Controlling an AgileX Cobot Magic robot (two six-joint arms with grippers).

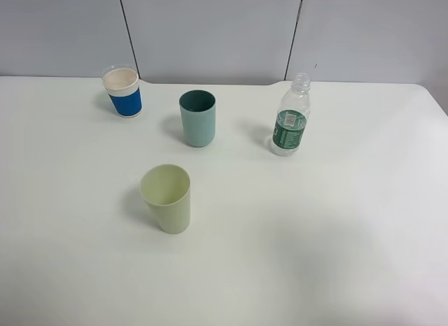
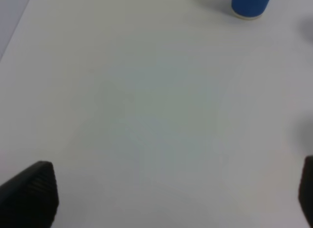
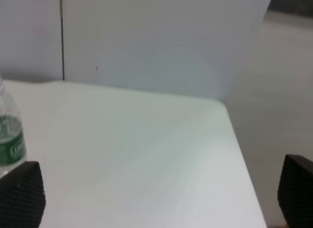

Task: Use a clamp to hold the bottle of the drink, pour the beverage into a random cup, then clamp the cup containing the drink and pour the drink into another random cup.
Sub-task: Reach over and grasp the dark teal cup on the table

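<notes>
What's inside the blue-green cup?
The teal cup shows only its darker inner wall; its near side hides the bottom, so whether it is empty cannot be seen.

Standing upright at the far left part of a white table [image 1: 322, 235], a white paper cup [image 1: 122, 93] with blue sleeve, grey wall panels [image 1: 210, 32] behind it.

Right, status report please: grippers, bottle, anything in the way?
Left gripper, right gripper: jaws open, empty. Bottle upright, untouched, right of teal cup. Nothing crowding it.
</notes>
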